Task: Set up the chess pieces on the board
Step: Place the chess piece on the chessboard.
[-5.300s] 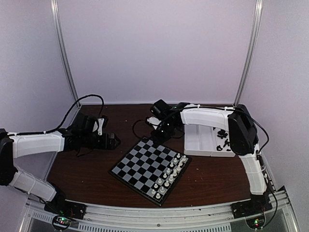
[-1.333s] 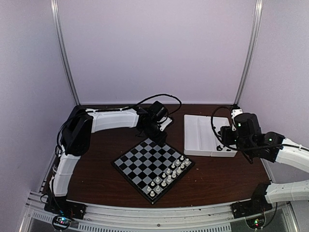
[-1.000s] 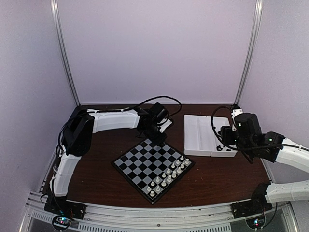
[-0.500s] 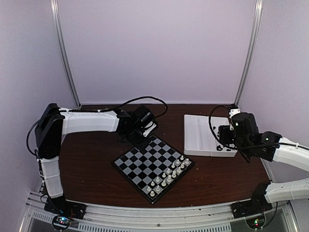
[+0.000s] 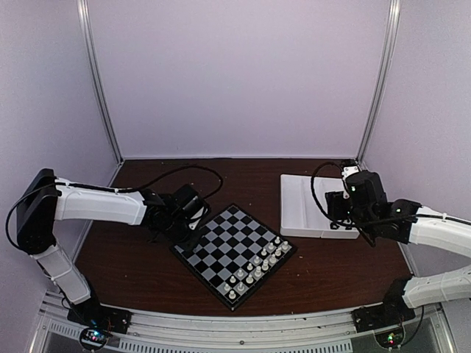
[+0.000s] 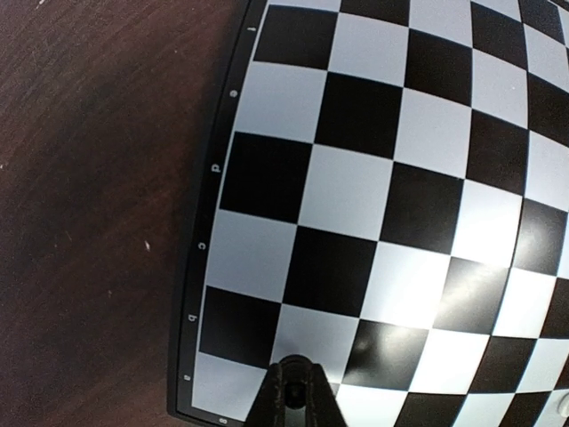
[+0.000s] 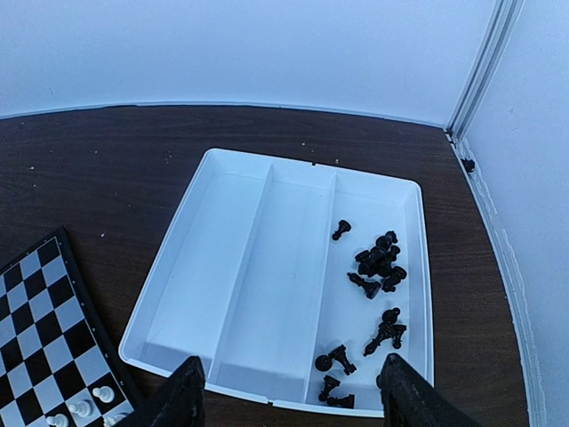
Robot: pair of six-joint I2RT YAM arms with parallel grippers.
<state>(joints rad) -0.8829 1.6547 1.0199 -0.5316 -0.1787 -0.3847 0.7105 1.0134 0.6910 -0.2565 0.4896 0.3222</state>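
The board (image 5: 221,243) lies turned like a diamond at the table's centre, with white chessmen (image 5: 259,266) along its near-right edge. My left gripper (image 5: 184,229) hangs over the board's left corner, shut on a small black chess piece (image 6: 299,393) whose round top shows between the fingertips. Below it are bare squares of the board (image 6: 347,187) next to the lettered frame. More black chess pieces (image 7: 378,262) lie loose in the right compartment of the white tray (image 7: 267,267). My right gripper (image 7: 293,396) stands open above the tray's near rim, nothing between its fingers.
The white tray (image 5: 302,202) sits at the back right, partly covered by the right arm. A corner of the board (image 7: 36,320) with white chessmen (image 7: 89,405) lies left of the tray. Dark wooden table (image 6: 89,222) borders the board's left edge.
The left arm has swung back from the board's far corner to its left corner, its gripper closing on the piece. The right arm has edged slightly left over the tray.
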